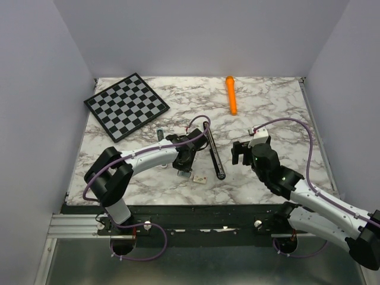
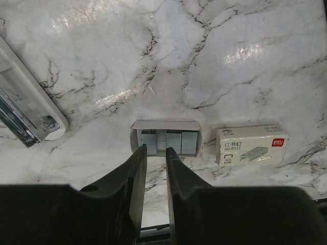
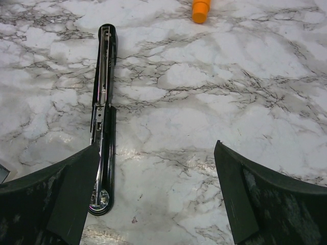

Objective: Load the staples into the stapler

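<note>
Leftward, my left gripper (image 2: 155, 151) stands narrow, tips straddling the staples (image 2: 173, 142) in their small open tray (image 2: 166, 124); I cannot tell whether it pinches them. Right of that the stapler (image 3: 102, 127) lies flat open on the marble table (image 3: 214, 102), my right gripper (image 3: 157, 144) wide beside it.

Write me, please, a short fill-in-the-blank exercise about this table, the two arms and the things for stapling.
1. The marker near the far edge of the table is ____ in colour.
2. The chessboard lies on the ____ side of the table.
3. The fingers that stand wide apart belong to the ____ arm.
4. The other arm's fingers are at a small open tray holding ____.
Missing words: orange; left; right; staples.
</note>
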Motion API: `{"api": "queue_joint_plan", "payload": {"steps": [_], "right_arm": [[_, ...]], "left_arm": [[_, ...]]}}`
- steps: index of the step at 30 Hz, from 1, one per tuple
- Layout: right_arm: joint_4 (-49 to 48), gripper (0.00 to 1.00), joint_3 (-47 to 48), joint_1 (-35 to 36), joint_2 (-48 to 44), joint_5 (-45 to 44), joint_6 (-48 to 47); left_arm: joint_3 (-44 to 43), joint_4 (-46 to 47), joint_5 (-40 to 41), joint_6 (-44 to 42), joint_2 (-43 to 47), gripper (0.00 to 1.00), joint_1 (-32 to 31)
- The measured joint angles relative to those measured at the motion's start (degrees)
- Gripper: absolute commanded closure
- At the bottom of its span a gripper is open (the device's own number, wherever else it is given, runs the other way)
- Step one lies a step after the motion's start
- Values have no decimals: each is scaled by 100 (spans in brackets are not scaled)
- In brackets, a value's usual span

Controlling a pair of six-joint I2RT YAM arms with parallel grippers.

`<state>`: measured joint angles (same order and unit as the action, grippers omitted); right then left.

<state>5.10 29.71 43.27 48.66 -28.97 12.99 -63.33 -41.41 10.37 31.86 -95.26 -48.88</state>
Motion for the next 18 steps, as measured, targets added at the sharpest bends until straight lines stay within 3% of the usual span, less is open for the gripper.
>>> {"api": "queue_joint_plan", "payload": {"steps": [18], "right_arm": [[-68,0,0,0,146,4,-98]], "left_arm": [[-74,-26,-66,-251,-170,71,81]]}}
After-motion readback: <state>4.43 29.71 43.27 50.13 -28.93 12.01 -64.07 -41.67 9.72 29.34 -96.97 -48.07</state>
